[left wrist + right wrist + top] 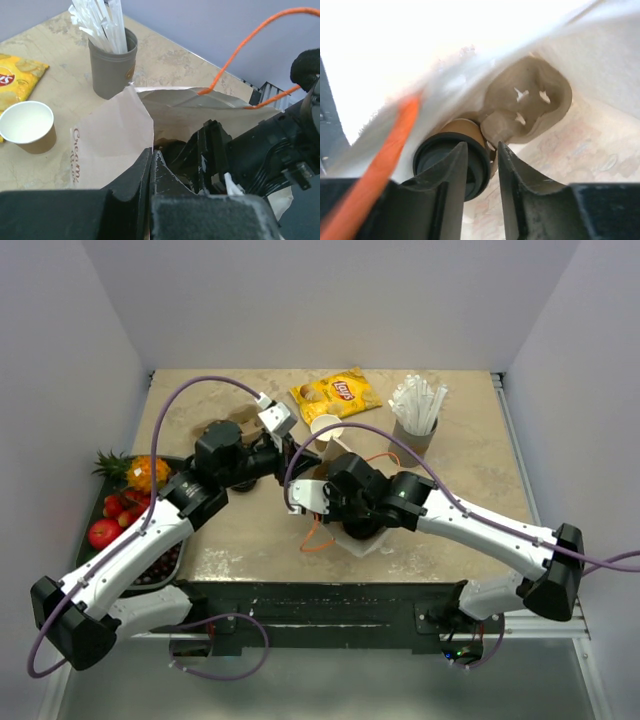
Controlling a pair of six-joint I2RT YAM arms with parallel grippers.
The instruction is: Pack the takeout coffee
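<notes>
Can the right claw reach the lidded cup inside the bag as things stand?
Likely yes. The right claw is inside the paper bag, jaws parted, with the lidded cup right at its tips and nothing between. The left claw pinches the bag's rim, holding it open.

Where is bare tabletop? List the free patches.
Free: the right side, between the grey cup of white straws and the edge of the tan marble table; the near strip between the left arm and the pale paper bag with orange handles. Crowded: the middle, around the bag, the open tan paper cup and the yellow crisp packet.
</notes>
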